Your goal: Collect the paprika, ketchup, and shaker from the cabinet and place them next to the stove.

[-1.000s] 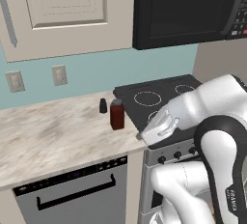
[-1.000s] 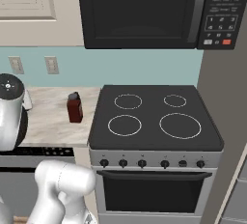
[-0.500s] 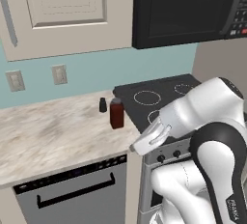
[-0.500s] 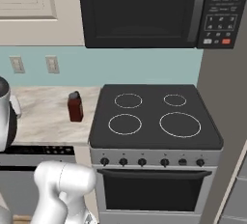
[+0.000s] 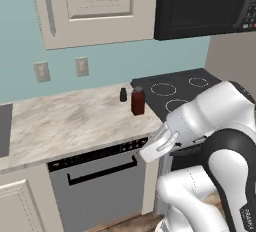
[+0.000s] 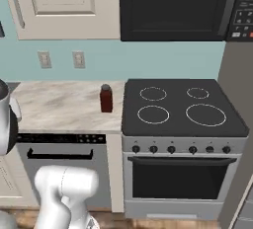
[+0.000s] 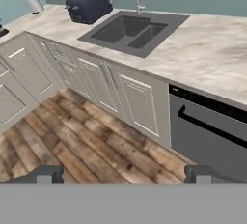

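A dark red-brown jar with a wide cap, the paprika, stands on the counter just left of the stove. The tiny black shaker stands right behind it. The ketchup is out of view. The beige cabinet above has its door shut. My gripper hangs in front of the counter edge, well below and right of the jar. It points down toward the floor, open and empty, with its fingertips far apart.
A black microwave hangs over the stove. A dishwasher sits under the counter. In the hand view I see a sink, a dark toaster, lower cabinets and wooden floor.
The whole scene has slid right in both base views, so the base has driven left. The hand has dropped lower, in front of the counter edge. The gripper stays open.
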Controlling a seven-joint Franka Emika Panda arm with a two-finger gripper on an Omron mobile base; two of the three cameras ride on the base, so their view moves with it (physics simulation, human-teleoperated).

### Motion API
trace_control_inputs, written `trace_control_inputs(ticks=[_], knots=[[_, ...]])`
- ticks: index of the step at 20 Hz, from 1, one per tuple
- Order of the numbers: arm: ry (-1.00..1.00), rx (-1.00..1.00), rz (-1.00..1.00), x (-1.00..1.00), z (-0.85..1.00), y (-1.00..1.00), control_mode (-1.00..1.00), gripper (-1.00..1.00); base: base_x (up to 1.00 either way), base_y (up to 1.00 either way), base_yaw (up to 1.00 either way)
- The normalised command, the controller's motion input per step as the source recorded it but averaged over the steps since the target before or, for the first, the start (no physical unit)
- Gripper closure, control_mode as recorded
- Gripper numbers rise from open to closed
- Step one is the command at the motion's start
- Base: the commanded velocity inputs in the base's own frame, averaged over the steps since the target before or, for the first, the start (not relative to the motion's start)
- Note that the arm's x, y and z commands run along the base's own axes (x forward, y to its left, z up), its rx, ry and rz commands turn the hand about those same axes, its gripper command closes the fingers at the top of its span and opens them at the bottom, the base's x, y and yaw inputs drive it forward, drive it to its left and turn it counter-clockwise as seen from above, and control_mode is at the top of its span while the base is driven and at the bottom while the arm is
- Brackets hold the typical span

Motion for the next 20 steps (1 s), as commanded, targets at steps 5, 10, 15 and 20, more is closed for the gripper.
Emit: trace_control_inputs(ticks=[5,10,15,20], knots=[[0.0,0.0,0.0,0.0,0.0,0.0,1.0,-1.0,-0.49,0.93,0.0],[0.0,0.0,0.0,0.0,0.0,0.0,1.0,-1.0,-0.37,1.0,0.0],[0.0,0.0,0.0,0.0,0.0,0.0,1.0,-1.0,-0.28,1.0,0.0],[0.0,0.0,0.0,0.0,0.0,0.0,1.0,-1.0,-0.24,1.0,0.0]])
